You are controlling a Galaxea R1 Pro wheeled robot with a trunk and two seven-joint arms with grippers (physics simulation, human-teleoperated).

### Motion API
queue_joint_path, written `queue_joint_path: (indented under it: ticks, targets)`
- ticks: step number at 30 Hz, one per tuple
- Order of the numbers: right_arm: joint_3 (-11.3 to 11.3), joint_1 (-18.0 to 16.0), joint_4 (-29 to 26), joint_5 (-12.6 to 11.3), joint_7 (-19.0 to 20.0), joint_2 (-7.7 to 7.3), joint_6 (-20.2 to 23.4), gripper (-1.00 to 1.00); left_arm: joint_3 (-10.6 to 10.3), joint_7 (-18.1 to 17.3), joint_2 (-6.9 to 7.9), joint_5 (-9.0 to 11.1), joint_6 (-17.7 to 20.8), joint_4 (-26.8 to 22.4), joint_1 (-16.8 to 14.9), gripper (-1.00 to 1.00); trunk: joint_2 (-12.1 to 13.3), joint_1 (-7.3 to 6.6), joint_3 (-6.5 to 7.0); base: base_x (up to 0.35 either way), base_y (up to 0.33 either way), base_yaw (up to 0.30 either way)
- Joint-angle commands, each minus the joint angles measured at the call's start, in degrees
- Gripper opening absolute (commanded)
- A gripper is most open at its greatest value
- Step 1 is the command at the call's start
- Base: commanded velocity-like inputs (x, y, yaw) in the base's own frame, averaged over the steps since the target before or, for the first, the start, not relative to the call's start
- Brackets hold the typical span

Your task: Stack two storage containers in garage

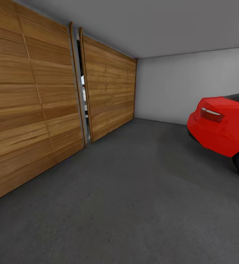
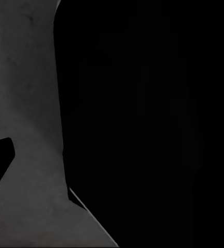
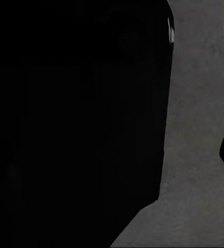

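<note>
The garage is seen from the head view, with its grey concrete floor [image 1: 134, 205] stretching from the red car [image 1: 222, 126] across to the wooden plank doors [image 1: 35, 99], between whose two leaves a narrow gap is left, and back to a white wall [image 1: 185, 84] behind the car. In both wrist views, a large black shape is set close before the camera with the floor beyond it. Whether either arm's jaws are spread or pressed together cannot be told.
</note>
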Motion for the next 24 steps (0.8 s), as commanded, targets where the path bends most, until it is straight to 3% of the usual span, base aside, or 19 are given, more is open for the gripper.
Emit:
queue_joint_path:
  ticks: [1,14,24]
  targets:
    - [-0.33,-0.34,0.23,-0.33,-0.14,-0.26,-0.33,1.00,0.09,-0.07,0.33,-0.09,-0.33,-0.33,-0.09,1.00,-0.02,0.00,-0.03,0.000,0.000,0.000]
    - [0.27,-0.36,0.09,0.15,-0.09,-0.51,-3.82,1.00,0.09,0.00,0.44,0.10,-0.35,-1.67,-0.09,1.00,-0.02,0.00,-0.03,0.000,0.000,-0.009]
    - [0.26,-0.34,0.09,0.04,-0.09,-0.53,-7.03,1.00,0.09,0.00,0.44,0.09,-0.35,-1.67,-0.09,1.00,-0.02,0.00,-0.03,0.000,0.000,-0.211]
